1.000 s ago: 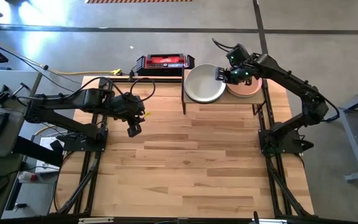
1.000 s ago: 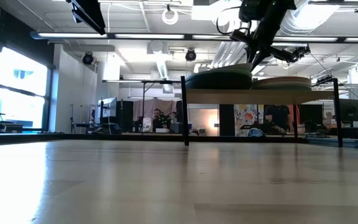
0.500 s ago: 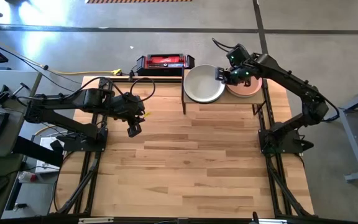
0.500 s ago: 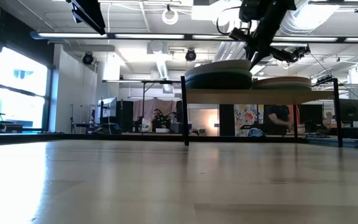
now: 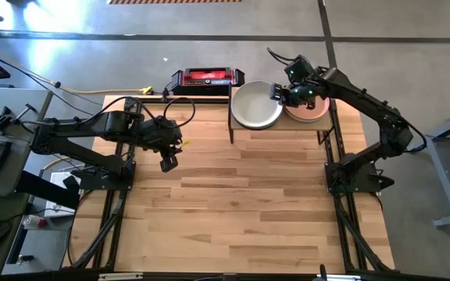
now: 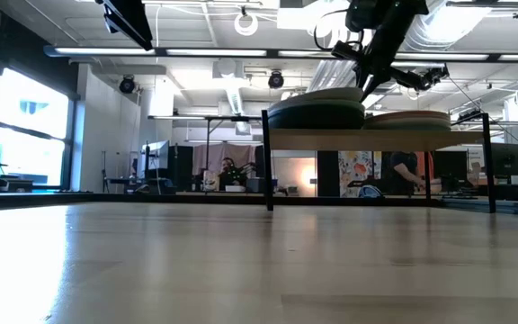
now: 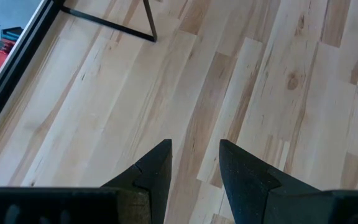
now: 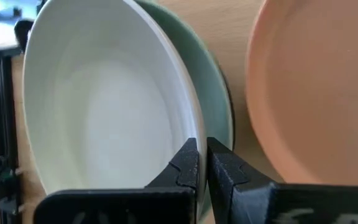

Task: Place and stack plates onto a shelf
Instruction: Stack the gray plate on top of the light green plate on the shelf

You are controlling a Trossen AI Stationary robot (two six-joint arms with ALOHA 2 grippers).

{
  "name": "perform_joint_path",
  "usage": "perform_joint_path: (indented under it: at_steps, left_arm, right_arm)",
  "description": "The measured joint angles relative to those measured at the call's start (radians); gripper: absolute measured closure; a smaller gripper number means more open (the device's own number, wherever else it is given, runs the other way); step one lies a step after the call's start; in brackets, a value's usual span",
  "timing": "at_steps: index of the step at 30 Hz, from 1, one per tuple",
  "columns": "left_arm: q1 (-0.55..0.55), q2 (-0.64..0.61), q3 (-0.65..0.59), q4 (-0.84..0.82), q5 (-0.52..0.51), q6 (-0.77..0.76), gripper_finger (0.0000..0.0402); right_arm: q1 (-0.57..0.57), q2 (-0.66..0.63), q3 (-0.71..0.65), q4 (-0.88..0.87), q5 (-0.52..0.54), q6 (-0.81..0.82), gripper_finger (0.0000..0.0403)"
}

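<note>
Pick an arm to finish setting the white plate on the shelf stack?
Right. The right gripper is shut on the white plate over the green plate on the shelf. The left gripper hangs open over bare table.

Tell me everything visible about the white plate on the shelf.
The round, shallow, matte off-white plate lies on top of the left stack on the light-wood shelf, directly over a light green plate. It looks slightly tilted in the low view. The right gripper pinches its near rim. A salmon plate lies beside it.

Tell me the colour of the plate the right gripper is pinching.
Off-white plate, clearest in the right wrist view.
</note>
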Motion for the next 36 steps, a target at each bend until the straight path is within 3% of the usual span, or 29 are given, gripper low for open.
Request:
perform_joint_path:
  at_steps: [36]
  left_arm:
    - [0.0,0.0,0.0,0.0,0.0,0.0,0.028]
  right_arm:
    - [-0.008,0.0,-0.001,-0.003,-0.015,-0.008,0.0402]
